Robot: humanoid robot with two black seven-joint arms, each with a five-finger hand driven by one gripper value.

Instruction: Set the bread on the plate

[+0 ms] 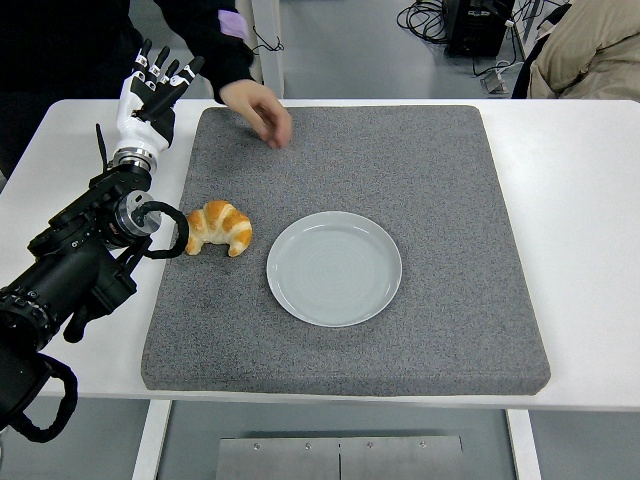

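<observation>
The bread (219,228) (a croissant) lies on the grey mat (440,180), just left of the empty plate (334,268). Left of the mat, the left hand (148,95) hovers over the desk (590,200), fingers spread, holding nothing. Beyond the plate, 1 person's hand (259,108) touches the mat.

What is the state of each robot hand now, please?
Left hand: open, fingers spread, holding nothing, at the mat's left edge.
Right hand: not in view.

A white desk (590,250) carries a grey mat (450,200) covering most of its top. On the mat lie a croissant (219,228) and, just beside it, a pale plate (334,268).
</observation>
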